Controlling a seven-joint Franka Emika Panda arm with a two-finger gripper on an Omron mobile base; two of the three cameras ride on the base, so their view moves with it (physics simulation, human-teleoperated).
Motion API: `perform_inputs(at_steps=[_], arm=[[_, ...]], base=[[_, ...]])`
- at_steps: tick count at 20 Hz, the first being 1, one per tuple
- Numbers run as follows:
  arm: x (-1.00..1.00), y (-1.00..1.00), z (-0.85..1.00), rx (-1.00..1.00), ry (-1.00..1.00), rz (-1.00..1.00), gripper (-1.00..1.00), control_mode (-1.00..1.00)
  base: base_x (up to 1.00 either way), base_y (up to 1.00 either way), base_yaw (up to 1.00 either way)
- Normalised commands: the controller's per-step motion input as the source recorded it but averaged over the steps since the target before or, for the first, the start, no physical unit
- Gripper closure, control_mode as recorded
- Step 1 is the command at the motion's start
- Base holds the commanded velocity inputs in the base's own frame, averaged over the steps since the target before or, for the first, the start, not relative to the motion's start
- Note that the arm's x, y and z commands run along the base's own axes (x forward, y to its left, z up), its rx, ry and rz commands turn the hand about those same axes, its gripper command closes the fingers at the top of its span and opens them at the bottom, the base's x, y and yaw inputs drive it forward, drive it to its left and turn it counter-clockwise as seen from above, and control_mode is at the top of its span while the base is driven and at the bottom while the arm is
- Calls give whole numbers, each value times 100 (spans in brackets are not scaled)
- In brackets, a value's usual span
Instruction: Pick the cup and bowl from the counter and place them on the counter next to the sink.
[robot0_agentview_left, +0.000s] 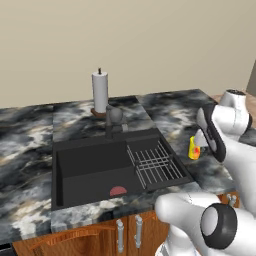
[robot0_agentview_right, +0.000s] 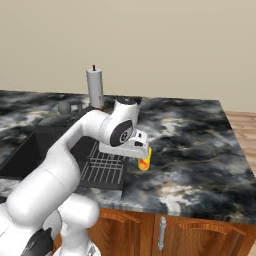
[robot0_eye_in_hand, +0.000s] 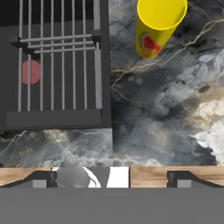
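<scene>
my gripper (robot0_agentview_right: 141, 156) hangs above the counter (robot0_agentview_right: 200, 150), its jaws spread wide and holding nothing. the yellow cup (robot0_eye_in_hand: 158, 26) stands upright on the counter just beside the sink (robot0_agentview_left: 95, 167), on the side of the wire rack (robot0_agentview_left: 155, 162). a reddish round thing (robot0_agentview_left: 118, 191) lies in the basin, maybe the bowl, but i cannot tell well. a paper towel roll (robot0_agentview_left: 100, 92) stands behind the faucet (robot0_agentview_left: 113, 120).

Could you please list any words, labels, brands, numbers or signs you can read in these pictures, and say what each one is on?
There is no readable text.
The cup bears a red-and-orange mark, a picture and not letters.
The paper towel roll, sink and counter carry no writing.
</scene>
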Motion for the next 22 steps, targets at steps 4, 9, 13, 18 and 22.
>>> perform_inputs(at_steps=[4, 9, 13, 18, 22], arm=[[-40, 46, -7, 5, -16, 0, -100, -100], [-27, 59, 0, 0, -5, 0, -100, -100], [-21, 51, 0, 0, 0, 0, -100, -100], [-17, 9, 0, 0, 0, 1, -100, -100], [0, 0, 0, 0, 0, 0, -100, -100]], base=[[0, 0, 0], [0, 0, 0], [0, 0, 0], [0, 0, 0], [0, 0, 0]])
